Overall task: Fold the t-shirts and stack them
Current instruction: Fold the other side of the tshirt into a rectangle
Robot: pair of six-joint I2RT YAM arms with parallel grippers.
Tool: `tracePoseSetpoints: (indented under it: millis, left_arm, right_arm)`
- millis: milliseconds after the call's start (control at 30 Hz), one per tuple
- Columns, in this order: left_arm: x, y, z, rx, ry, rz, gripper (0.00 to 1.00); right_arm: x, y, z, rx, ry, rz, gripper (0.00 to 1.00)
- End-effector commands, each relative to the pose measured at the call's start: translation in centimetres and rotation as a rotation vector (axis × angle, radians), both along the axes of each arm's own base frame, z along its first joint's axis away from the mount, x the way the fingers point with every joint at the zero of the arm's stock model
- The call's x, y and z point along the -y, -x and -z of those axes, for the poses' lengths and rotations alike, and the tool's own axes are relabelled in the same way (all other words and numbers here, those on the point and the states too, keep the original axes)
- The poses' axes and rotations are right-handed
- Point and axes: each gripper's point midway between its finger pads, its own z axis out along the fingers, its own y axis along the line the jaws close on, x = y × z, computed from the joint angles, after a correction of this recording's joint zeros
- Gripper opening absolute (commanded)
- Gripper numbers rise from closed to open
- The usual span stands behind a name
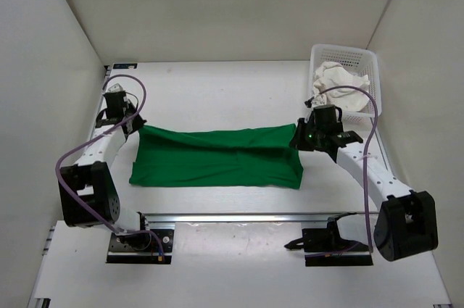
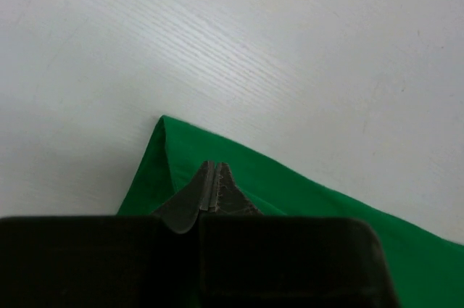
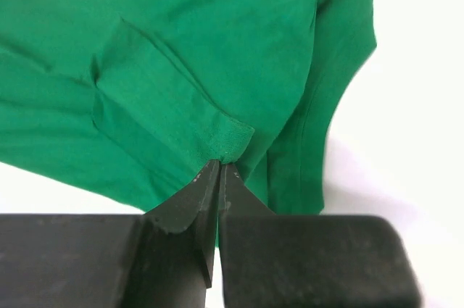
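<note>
Nearest to the arm bases lies the near edge of the green t-shirt [image 1: 217, 157], flat on the tabletop [image 1: 217, 90]. The shirt is a long band running from left to right, with one layer laid over another. From this I judge that the lengthwise fold is the step in hand, made or nearly finished. The shirt sits in the middle of the tabletop, between the two arms.

At the far edge of the band both arms have a hold. The left gripper [image 1: 134, 125] is at the far left corner. In its wrist view the fingers are pressed together with the tips on the green cloth. The corner looks drawn toward them, so I believe a thin layer is pinched, though the cloth between the tips is not visible. The right gripper [image 3: 220, 163] is at the far right corner, and there the fingers are clearly clamped on a small tuck of hem.

Farther back on the right stands the basket [image 1: 346, 50], with the off-white t-shirt [image 1: 337, 80] crumpled inside, not yet folded.

The next move, in my judgement, asks both arms to act together. They should carry the held edge evenly so that the layers lie aligned, then let go and fold the band across its length into a square. If one side leads, the band will probably go askew.
</note>
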Motion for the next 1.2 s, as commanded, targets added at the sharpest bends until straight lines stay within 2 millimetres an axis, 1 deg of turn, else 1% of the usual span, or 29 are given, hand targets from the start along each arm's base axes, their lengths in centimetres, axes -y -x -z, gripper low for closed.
tracePoseSetpoints:
  millis: [0, 33, 67, 167, 200, 233, 300, 433, 467, 500, 533, 600, 633, 667, 700, 733, 767, 800, 833, 867, 900, 933, 967, 1000, 1033, 1067, 1100, 1133, 1167]
  left_arm:
    - [-0.5, 1.5, -1.2, 0.027, -0.056, -0.011, 0.00]
    - [-0.8, 2.1, -0.2, -0.001, -0.067, -0.021, 0.00]
    - [-0.6, 2.3, 0.4, -0.014, -0.061, -0.015, 0.00]
    - [-0.1, 3.3, 1.7, -0.056, -0.021, -0.004, 0.00]
    - [-0.2, 3.9, 2.5, -0.085, -0.019, -0.012, 0.00]
    - [-0.2, 4.0, 2.6, -0.081, -0.018, -0.014, 0.00]
    - [-0.1, 4.1, 2.7, -0.071, 0.011, -0.024, 0.03]
    - [0.0, 4.0, 2.6, -0.064, 0.045, -0.030, 0.09]
    - [0.3, 3.9, 2.6, -0.056, 0.070, -0.038, 0.13]
    - [0.0, 4.1, 2.7, -0.051, 0.079, -0.060, 0.15]
    - [0.0, 4.3, 2.6, -0.040, 0.099, -0.066, 0.21]
    - [-0.3, 4.3, 1.7, 0.004, 0.131, -0.101, 0.35]
    - [-0.5, 4.7, 1.9, 0.004, 0.142, -0.124, 0.38]
    - [-1.1, 4.5, 0.6, 0.055, 0.132, -0.152, 0.41]
    - [-1.0, 4.8, 0.5, 0.070, 0.141, -0.162, 0.43]
    - [-1.5, 4.7, -1.0, 0.122, 0.102, -0.183, 0.43]
    - [-1.3, 4.6, -2.4, 0.176, 0.070, -0.190, 0.42]
    - [-1.4, 4.8, -2.7, 0.192, 0.039, -0.199, 0.42]
    - [-0.3, 4.3, -3.9, 0.243, 0.027, -0.158, 0.40]
    - [0.9, 3.9, -4.6, 0.267, 0.029, -0.112, 0.37]
    - [1.7, 3.6, -4.7, 0.267, 0.051, -0.080, 0.37]
    - [3.7, 3.2, -4.6, 0.257, 0.067, -0.017, 0.36]
    - [6.1, 3.1, -4.2, 0.241, 0.101, 0.058, 0.36]
    - [7.5, 3.2, -2.9, 0.204, 0.128, 0.099, 0.35]
    - [10.2, 3.1, -2.5, 0.206, 0.172, 0.161, 0.34]
    - [11.1, 3.3, -0.9, 0.175, 0.195, 0.178, 0.35]
    - [12.9, 3.3, -0.9, 0.186, 0.242, 0.213, 0.34]
    - [13.6, 3.8, 0.6, 0.143, 0.267, 0.215, 0.34]
    - [15.0, 3.7, 1.0, 0.146, 0.278, 0.251, 0.33]
  right_arm:
    - [0.1, 0.9, -0.3, 0.031, -0.024, 0.019, 0.00]
    - [0.5, 2.2, 1.3, -0.012, -0.031, 0.036, 0.00]
    - [0.5, 2.7, 1.5, -0.010, -0.037, 0.033, 0.00]
    - [0.4, 4.6, 3.4, -0.059, -0.061, 0.059, 0.00]
    - [0.2, 5.2, 4.1, -0.070, -0.074, 0.062, 0.00]
    - [-0.3, 5.4, 4.1, -0.069, -0.095, 0.058, 0.00]
    - [-0.5, 6.8, 5.7, -0.115, -0.097, 0.060, 0.01]
    - [-0.3, 8.0, 6.9, -0.146, -0.086, 0.073, 0.00]
    - [-0.1, 8.0, 6.9, -0.135, -0.085, 0.078, 0.01]
    - [0.1, 8.0, 6.8, -0.125, -0.085, 0.083, 0.01]
    - [0.4, 8.2, 7.0, -0.122, -0.075, 0.091, 0.03]
    - [0.7, 8.4, 7.0, -0.132, -0.067, 0.104, 0.14]
    - [0.8, 8.1, 6.5, -0.109, -0.065, 0.105, 0.17]
    - [0.7, 8.2, 6.2, -0.108, -0.055, 0.095, 0.21]
    - [0.5, 7.6, 5.2, -0.079, -0.059, 0.091, 0.22]
    - [0.3, 7.4, 4.7, -0.066, -0.045, 0.085, 0.24]
    - [-0.1, 7.0, 4.1, -0.040, -0.030, 0.064, 0.24]
    - [-0.6, 6.2, 3.2, -0.025, -0.033, 0.060, 0.24]
    - [-1.5, 5.6, 2.8, -0.012, -0.037, 0.030, 0.19]
    - [-2.5, 5.3, 2.6, 0.005, -0.050, -0.013, 0.08]
    - [-3.1, 4.3, 2.2, 0.003, -0.050, -0.021, 0.05]
    - [-4.3, 3.8, 2.3, -0.002, -0.045, -0.055, 0.00]
    - [-5.4, 3.0, 1.6, 0.047, -0.041, -0.090, 0.00]
    - [-6.3, 2.0, 1.7, 0.065, -0.046, -0.101, 0.00]
    - [-7.6, 1.2, 1.6, 0.067, -0.087, -0.139, 0.07]
    - [-8.3, 0.4, 1.9, 0.054, -0.097, -0.154, 0.11]
    - [-8.8, -0.1, 1.8, 0.066, -0.102, -0.164, 0.14]
    - [-9.3, -0.8, 2.1, 0.057, -0.094, -0.168, 0.21]
    - [-9.3, -0.7, 2.6, 0.038, -0.078, -0.175, 0.23]
